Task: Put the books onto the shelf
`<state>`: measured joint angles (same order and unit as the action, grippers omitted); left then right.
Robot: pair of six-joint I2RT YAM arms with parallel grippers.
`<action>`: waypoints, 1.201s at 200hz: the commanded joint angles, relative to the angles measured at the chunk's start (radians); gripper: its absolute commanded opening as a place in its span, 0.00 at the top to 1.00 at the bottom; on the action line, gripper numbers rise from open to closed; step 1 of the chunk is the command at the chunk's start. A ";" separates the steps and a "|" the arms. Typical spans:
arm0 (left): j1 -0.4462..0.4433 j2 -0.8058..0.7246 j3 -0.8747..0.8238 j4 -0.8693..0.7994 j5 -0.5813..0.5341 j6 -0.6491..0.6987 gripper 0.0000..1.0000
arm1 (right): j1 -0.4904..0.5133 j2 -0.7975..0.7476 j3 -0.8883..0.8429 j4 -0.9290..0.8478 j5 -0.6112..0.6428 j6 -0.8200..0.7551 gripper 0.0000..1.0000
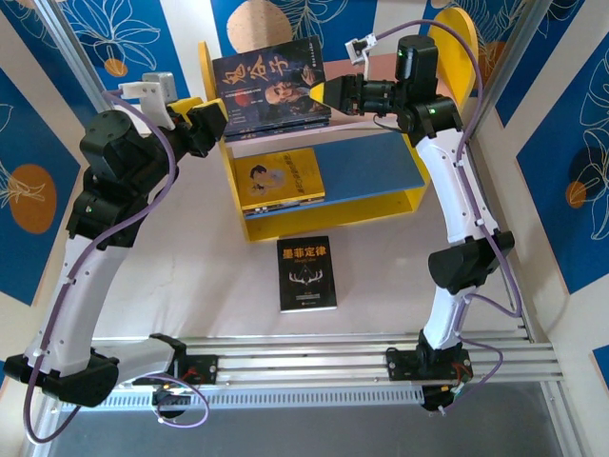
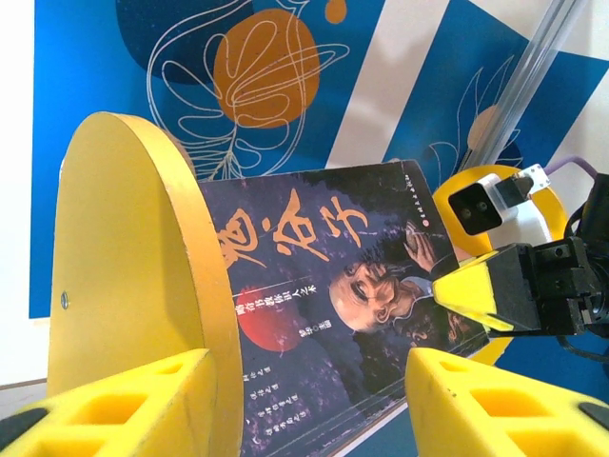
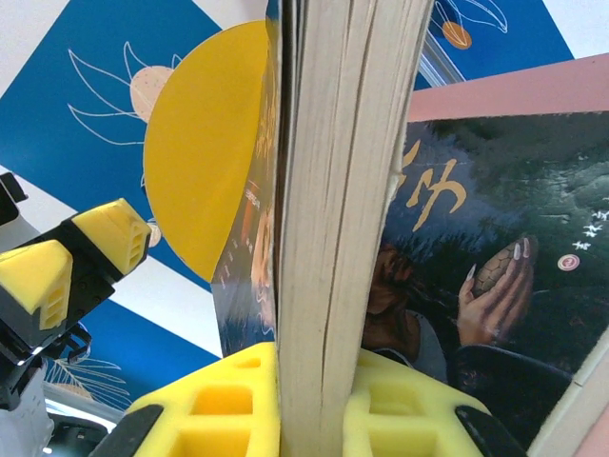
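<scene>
The shelf has yellow sides, a pink upper board and a blue lower board. My right gripper is shut on the page edge of a dark portrait book, tilted up over the upper board. In the right wrist view the gripper clamps that book's pages, and another portrait book lies flat beside it. A yellow book lies on the lower board. A black book lies on the table. My left gripper stands open at the shelf's left side.
Blue patterned walls close in left, right and behind. A metal rail crosses the near table edge by the arm bases. Open white table lies around the black book, in front of the shelf.
</scene>
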<state>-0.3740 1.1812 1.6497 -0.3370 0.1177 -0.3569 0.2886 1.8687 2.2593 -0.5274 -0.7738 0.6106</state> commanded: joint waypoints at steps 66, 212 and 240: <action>0.004 -0.009 -0.006 0.014 -0.004 0.018 0.45 | 0.013 0.006 0.053 -0.037 -0.028 -0.049 1.00; 0.004 -0.025 -0.001 -0.003 -0.007 0.026 0.45 | 0.028 0.120 0.285 -0.260 0.125 -0.173 0.43; 0.004 -0.026 0.000 -0.006 -0.010 0.027 0.45 | 0.028 0.113 0.301 -0.311 0.192 -0.220 0.39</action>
<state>-0.3740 1.1790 1.6497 -0.3382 0.1177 -0.3557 0.3126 1.9877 2.5202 -0.7761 -0.6540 0.4580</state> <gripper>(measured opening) 0.553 0.598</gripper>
